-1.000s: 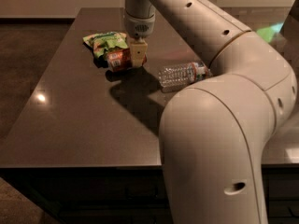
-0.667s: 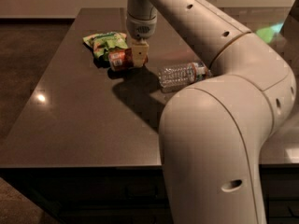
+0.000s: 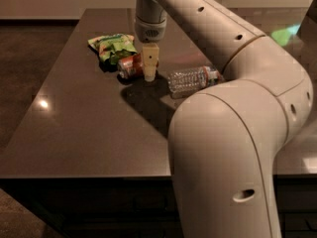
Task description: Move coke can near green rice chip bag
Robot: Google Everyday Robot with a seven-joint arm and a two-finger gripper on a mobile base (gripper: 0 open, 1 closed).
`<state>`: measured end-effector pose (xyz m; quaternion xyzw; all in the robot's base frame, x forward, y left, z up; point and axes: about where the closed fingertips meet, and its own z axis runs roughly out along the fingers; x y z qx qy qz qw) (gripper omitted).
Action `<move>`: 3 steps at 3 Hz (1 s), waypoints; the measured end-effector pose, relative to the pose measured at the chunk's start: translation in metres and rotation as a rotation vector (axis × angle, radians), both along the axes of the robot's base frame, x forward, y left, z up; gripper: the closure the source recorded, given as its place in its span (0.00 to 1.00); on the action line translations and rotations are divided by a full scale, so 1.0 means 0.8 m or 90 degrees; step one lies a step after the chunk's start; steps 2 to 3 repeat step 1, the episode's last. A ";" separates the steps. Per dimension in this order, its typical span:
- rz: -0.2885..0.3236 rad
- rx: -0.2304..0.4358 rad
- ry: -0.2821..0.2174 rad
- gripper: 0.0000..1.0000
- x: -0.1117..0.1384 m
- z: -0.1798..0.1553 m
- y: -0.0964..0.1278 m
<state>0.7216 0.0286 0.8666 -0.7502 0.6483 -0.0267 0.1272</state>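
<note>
One can [image 3: 130, 66] lies on its side on the tabletop [image 3: 74, 133], just beside the bag [image 3: 114, 47], off its near-right corner. My jaws hang tip-down at the can's right end, touching or almost. Gripping or not, I cannot tell. Can's long axis runs roughly left-right, pointing at them. Bottle [image 3: 190, 79] lies further right. Placement looks about done.

Dim light; the tool [image 3: 149, 77] beside the coke can [image 3: 130, 66] shadows the glare-spotted table [image 3: 74, 133].
</note>
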 end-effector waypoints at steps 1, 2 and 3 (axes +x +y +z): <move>0.000 0.000 0.000 0.00 0.000 0.000 0.000; 0.000 0.000 0.000 0.00 0.000 0.000 0.000; 0.000 0.000 0.000 0.00 0.000 0.000 0.000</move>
